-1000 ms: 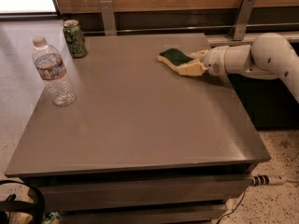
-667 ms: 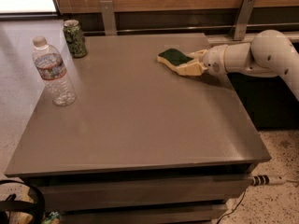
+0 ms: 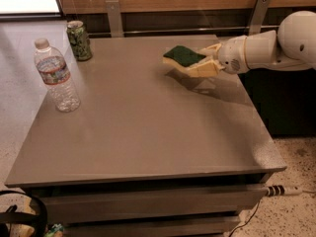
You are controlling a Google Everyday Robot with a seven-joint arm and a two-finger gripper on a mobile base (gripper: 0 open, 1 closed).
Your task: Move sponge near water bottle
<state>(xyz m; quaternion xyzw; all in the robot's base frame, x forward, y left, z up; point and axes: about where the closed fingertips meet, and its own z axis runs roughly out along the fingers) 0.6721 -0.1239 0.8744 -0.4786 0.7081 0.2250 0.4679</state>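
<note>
— On the left side of the tabletop (image 3: 148,132), what stands there?
— It is the water bottle (image 3: 56,75), upright, with its white cap on. I take it as the reference for all other places.
— What is closest to it?
— Behind the water bottle and a little to its right stands a green can (image 3: 79,40), also upright, near it but not touching.
— Where is the sponge?
— The sponge (image 3: 183,56) is well apart from the water bottle, far to its right and further back. Its dark green side looks up. It does not lie on the tabletop; its shadow falls on the surface under it.
— What holds it?
— The gripper (image 3: 191,63), also far right of the water bottle. Its pale yellow fingers (image 3: 200,69) are closed on the sponge, one at its front side and one at its back side, near its right end.
— And more to the right?
— The white arm (image 3: 276,46) goes from the gripper to the right border, the farthest thing from the water bottle.
</note>
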